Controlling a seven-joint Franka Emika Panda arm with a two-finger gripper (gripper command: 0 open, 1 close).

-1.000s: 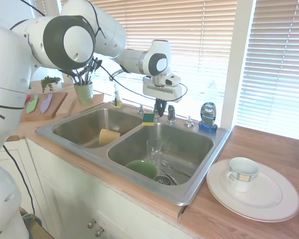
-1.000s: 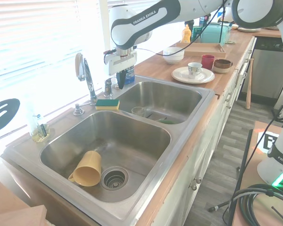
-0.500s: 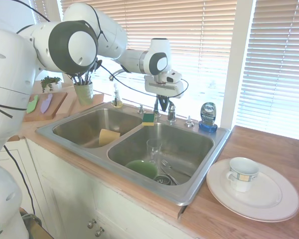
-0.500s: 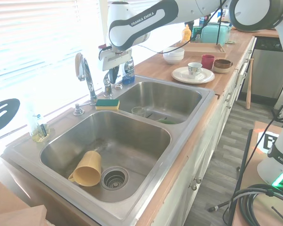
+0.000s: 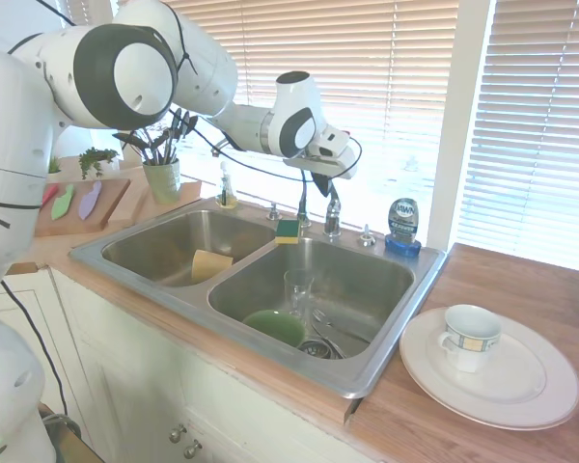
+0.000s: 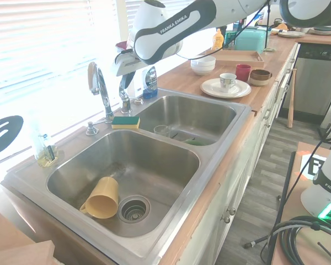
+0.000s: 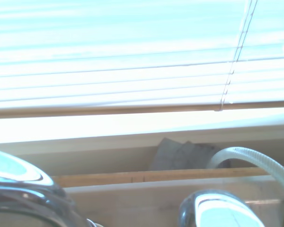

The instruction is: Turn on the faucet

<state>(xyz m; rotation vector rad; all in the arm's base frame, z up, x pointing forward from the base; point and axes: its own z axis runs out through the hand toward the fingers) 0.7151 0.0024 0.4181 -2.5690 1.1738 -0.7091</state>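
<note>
The wooden worktop [image 5: 521, 280] carries a steel double sink [image 5: 420, 280]. One basin holds a yellow cup [image 6: 102, 197], the other a clear glass [image 5: 297, 287] and a green bowl [image 5: 275, 326]. The faucet [image 6: 97, 85] stands on the back rim between the basins, its thin spout arching high, with its short chrome lever handle [image 6: 124, 99] just beside it. A green-and-yellow sponge [image 6: 125, 121] lies on the rim in front of the faucet, and a blue dish-soap bottle [image 5: 403, 227] stands further along the rim. The claw [image 5: 322, 183] hangs tilted right over the lever handle; its fingers are closed but not gripping the handle.
</note>
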